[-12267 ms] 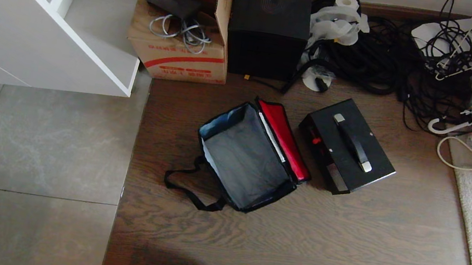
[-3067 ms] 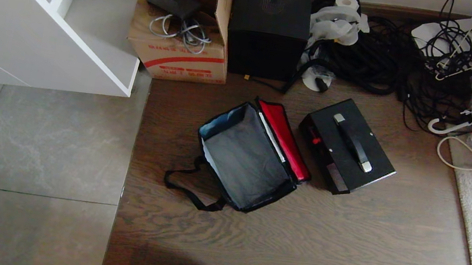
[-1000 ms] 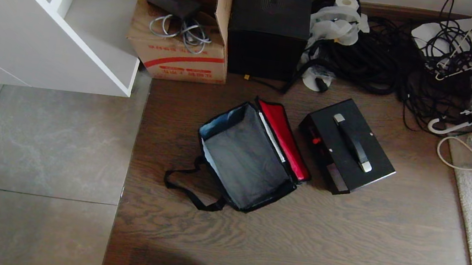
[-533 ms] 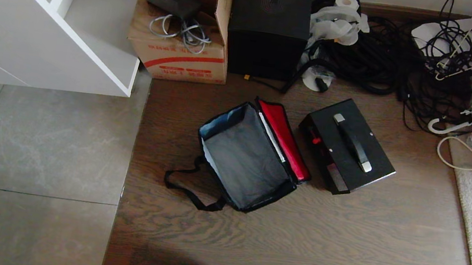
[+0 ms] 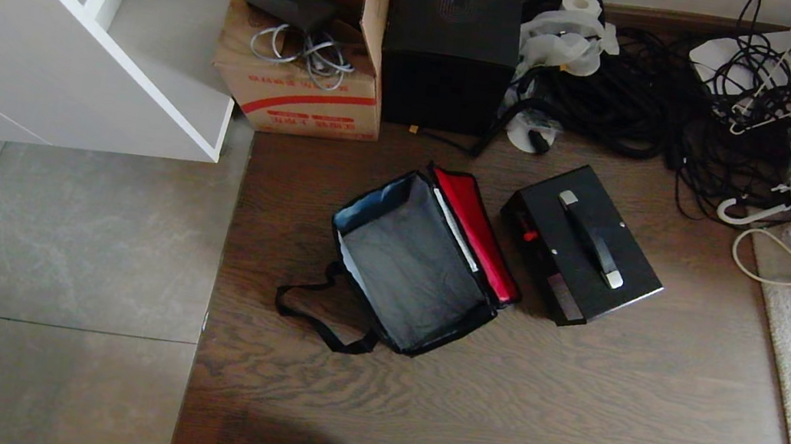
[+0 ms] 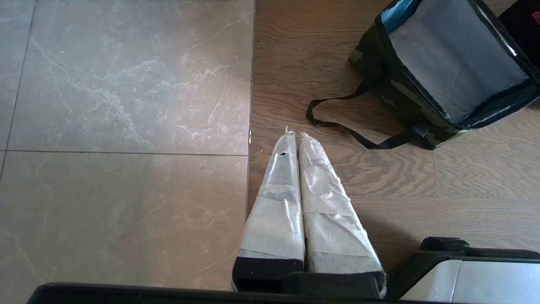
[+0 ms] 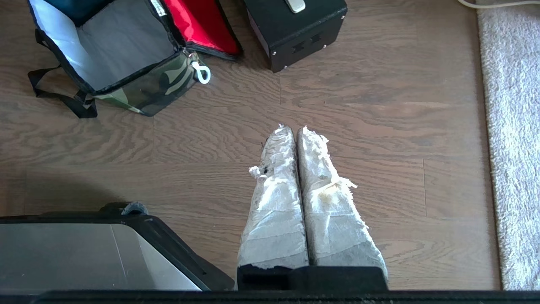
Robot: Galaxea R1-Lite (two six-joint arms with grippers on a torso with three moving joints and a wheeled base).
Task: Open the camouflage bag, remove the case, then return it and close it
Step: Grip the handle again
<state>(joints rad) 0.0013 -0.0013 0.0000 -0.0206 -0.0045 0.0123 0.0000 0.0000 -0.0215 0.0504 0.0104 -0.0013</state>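
The bag (image 5: 414, 263) sits on the wood floor w/ its lid (image 5: 475, 233) flipped right, red lining up, so the mouth faces straight up and the grey inside is empty, ready to take something dropped in from above. Its strap (image 5: 309, 311) trails loose on the floor to the left, clear of the opening. The case (image 5: 582, 244) lies flat just right of the lid, handle (image 5: 589, 238) up; prob. the easiest part to grab. It's near the lid edge, whether touching I can't tell. So open + remove look done; return + close are left.

Neither arm is over the work. Left gripper (image 6: 293, 136) hangs above the floor near the tile/wood seam, short of the strap, fingers pressed together, holding nothing. Right gripper (image 7: 295, 128) hangs over bare wood on the near side of bag and case, jaws also pressed together, empty.

Next move likely needs the right jaws spread to take the handle, then a short carry left into the bag.
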